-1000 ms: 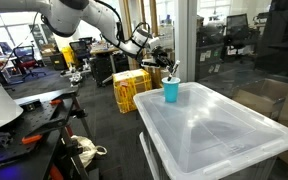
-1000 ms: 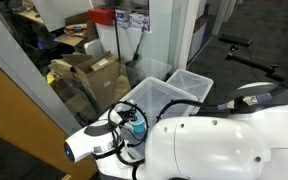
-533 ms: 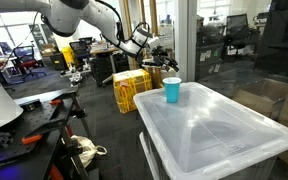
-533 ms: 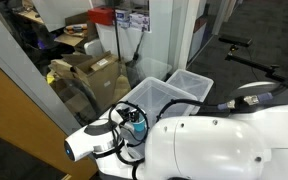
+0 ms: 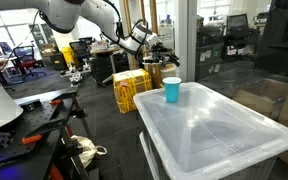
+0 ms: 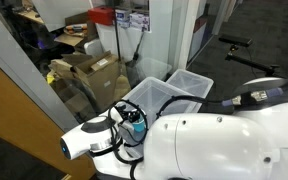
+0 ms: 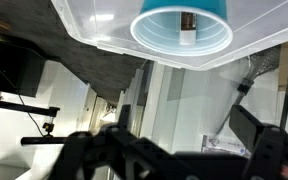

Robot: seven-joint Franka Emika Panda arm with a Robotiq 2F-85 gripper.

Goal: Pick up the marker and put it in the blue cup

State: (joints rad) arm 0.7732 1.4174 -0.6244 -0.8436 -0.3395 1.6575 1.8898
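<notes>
— Where is the robot's black gripper [image 5: 159, 55] seen?
— Above and left of the small light-blue tapered cup [image 5: 172, 90], which is stood on the translucent plastic bin lid [image 5: 224, 130]. In the wrist view its fingers [image 7: 254, 125] are spread wide; nothing is pinched.
— And the thin dark-and-grey marker [image 7: 187, 28]?
— It is seen inside the cup, apart from the fingers.

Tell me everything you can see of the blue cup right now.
The blue cup is small, tapered and light blue, plastic by its look, and wider at its paler rim. It stands upright near a corner of the translucent bin lid, which carries it. The wrist view looks into its open mouth and shows the marker inside it. Nothing else visibly touches it.
</notes>
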